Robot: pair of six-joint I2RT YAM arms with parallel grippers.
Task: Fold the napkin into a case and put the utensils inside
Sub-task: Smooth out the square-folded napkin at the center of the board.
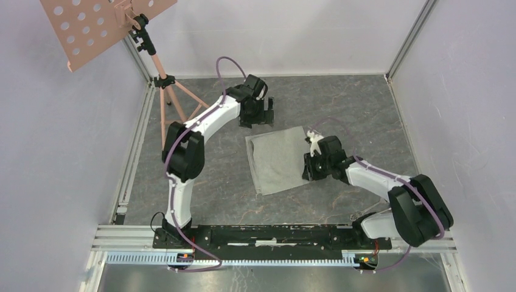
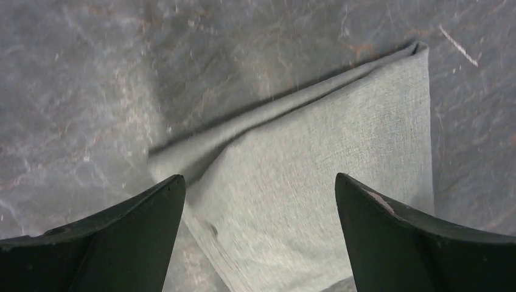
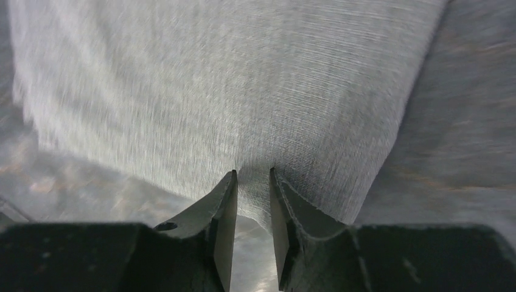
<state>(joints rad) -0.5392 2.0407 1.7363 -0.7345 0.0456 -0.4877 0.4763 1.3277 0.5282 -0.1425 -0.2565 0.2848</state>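
The napkin (image 1: 277, 159) lies on the dark table as a folded pale grey-green rectangle. My left gripper (image 1: 260, 115) hovers just beyond its far edge, jaws wide open and empty. In the left wrist view the napkin (image 2: 316, 164) shows a folded corner and a raised crease below the open gripper (image 2: 258, 177). My right gripper (image 1: 311, 167) is at the napkin's right edge. In the right wrist view it (image 3: 252, 171) is slightly open at the cloth's near edge, and the napkin (image 3: 231, 85) stretches away from the fingertips. No utensils are in view.
A pink perforated music stand (image 1: 103, 24) stands at the back left on tripod legs (image 1: 173, 100). Aluminium rails (image 1: 131, 158) edge the table on the left and near sides. White walls enclose the workspace.
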